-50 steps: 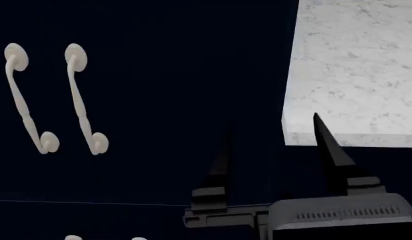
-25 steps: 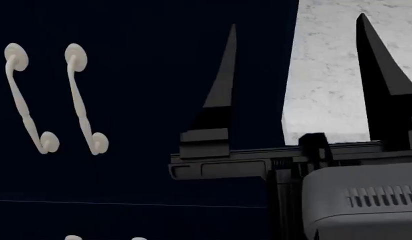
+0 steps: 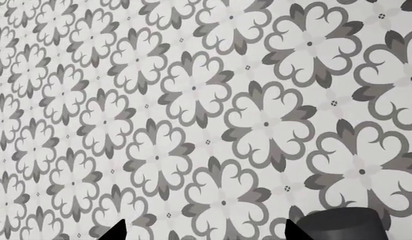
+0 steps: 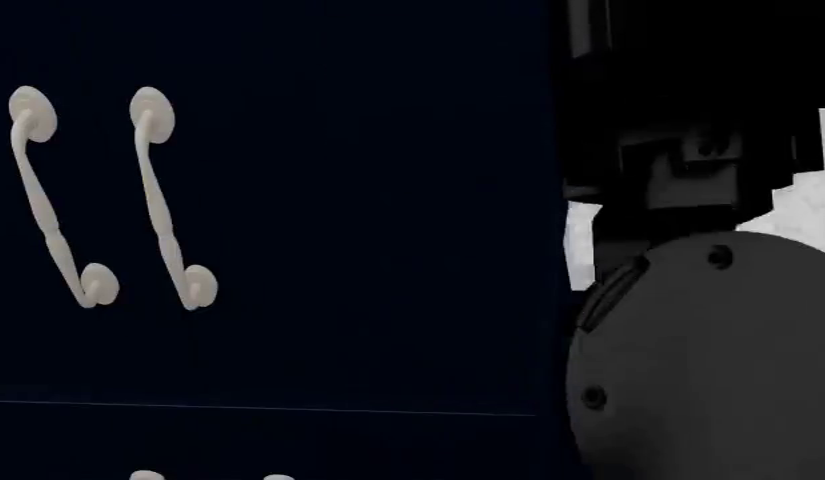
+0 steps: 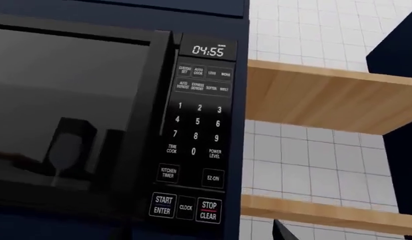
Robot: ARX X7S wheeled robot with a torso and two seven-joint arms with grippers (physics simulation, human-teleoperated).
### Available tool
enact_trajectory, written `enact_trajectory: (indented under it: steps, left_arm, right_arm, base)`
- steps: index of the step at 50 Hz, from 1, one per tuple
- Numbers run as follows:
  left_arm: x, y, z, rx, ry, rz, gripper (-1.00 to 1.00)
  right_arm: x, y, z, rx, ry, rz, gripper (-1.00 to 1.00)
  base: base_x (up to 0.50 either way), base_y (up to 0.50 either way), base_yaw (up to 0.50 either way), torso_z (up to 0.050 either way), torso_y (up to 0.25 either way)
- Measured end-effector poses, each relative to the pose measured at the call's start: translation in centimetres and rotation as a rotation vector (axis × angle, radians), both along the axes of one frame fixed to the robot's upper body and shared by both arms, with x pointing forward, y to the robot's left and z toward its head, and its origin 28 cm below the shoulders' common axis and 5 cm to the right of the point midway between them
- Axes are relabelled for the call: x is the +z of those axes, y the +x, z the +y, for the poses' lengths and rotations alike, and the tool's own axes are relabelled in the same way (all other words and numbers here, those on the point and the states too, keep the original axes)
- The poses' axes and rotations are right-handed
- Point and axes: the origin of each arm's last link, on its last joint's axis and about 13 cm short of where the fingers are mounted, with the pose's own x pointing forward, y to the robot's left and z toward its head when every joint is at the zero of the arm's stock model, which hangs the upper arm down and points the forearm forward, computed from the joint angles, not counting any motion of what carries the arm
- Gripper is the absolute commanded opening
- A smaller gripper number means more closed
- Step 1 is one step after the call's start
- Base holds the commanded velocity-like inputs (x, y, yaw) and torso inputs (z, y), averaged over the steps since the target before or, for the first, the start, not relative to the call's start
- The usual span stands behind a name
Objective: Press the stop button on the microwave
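Left wrist view shows only the flower-patterned floor (image 3: 192,100), a black round-topped object and two dark tips of the left pincer (image 3: 204,231), standing apart. Head view is filled by dark cabinet doors (image 4: 359,200) with two white handles (image 4: 165,195); the right arm (image 4: 706,350) blocks the marble surface (image 4: 580,245). Right wrist view faces the microwave (image 5: 112,115): the stop button (image 5: 208,210) sits low on its keypad, under a display (image 5: 207,50) reading 04:55. One tip of the right pincer (image 5: 283,231) shows; I cannot tell its state.
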Motion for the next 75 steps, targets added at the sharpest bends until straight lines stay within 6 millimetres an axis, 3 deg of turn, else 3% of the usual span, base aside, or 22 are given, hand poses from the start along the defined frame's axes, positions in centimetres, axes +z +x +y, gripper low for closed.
enact_trajectory:
  steps: [9,21,53,75]
  left_arm:
    - [0.0,0.0,0.0,0.001,0.0,0.001,1.0]
    - [0.0,0.0,0.0,0.001,0.0,0.002,1.0]
    - [0.0,0.0,0.0,0.001,0.0,0.002,1.0]
    - [0.0,0.0,0.0,0.001,0.0,0.002,1.0]
  right_arm:
    - [3.6,2.0,0.2,-0.039,-0.009,0.011,1.0]
    - [6.8,3.8,0.5,-0.08,-0.003,0.037,1.0]
    - [11.8,9.7,1.7,-0.116,0.023,0.236,1.0]
    - [15.0,11.1,2.5,-0.104,0.037,0.311,1.0]
  base:
    - [0.0,0.0,0.0,0.042,0.123]
    - [0.0,0.0,0.0,0.048,0.139]
    - [0.0,0.0,0.0,0.048,0.139]
    - [0.0,0.0,0.0,0.048,0.139]
